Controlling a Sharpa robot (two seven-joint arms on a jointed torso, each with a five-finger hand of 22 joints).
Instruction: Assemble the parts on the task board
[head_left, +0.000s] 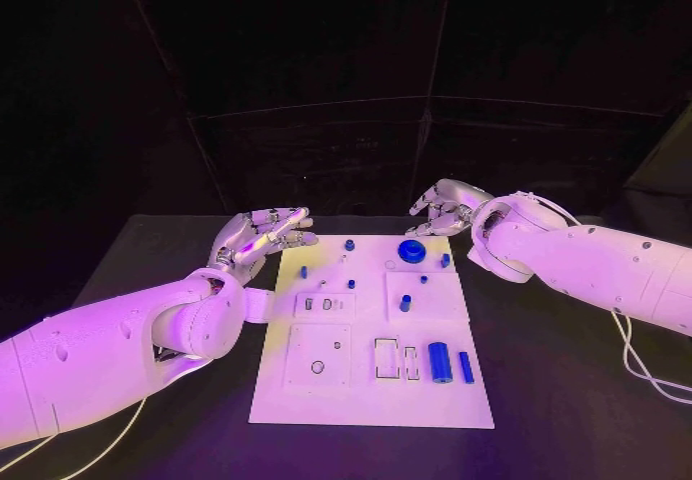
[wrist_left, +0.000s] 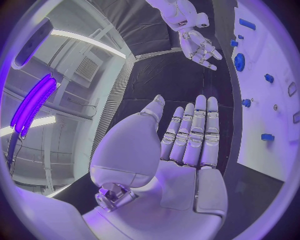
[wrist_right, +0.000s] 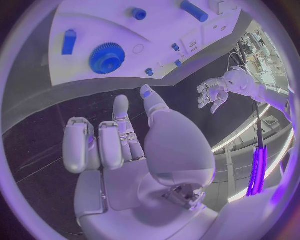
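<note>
Fingers (wrist_left: 190, 135) of both hands spread, holding nothing; task board (head_left: 372, 400) between, untouched.

Left hand (head_left: 265, 235) at ten o'clock, fingers straight, empty; right hand (head_left: 446, 209) at one o'clock, fingers half-curled, empty.

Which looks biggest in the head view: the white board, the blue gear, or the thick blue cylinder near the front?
1. White board, by far.
2. Blue cylinder.
3. Blue gear, though it lies farther from the camera, so that ranking is unsure.
</note>
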